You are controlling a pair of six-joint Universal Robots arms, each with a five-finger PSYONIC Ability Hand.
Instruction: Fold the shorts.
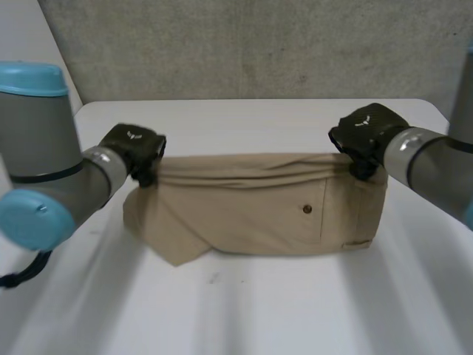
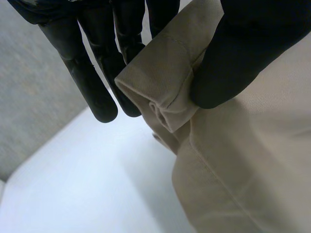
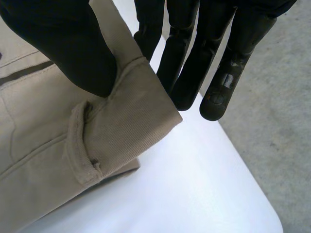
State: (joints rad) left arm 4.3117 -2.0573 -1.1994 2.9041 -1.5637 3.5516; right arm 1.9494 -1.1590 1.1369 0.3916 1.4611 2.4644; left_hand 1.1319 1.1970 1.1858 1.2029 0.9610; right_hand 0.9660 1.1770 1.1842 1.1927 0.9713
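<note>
Grip check: left robot hand (image 1: 133, 148) pinches the far left corner of the beige cloth shorts (image 1: 251, 214); right robot hand (image 1: 366, 133) pinches the far right corner likewise. Shorts hang over the white desk (image 1: 295, 318). Fold step probably in hand; next, both corners should travel together, edge taut.

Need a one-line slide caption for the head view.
Left hand and right hand each pinch a far corner of the tan shorts over the white table.
</note>
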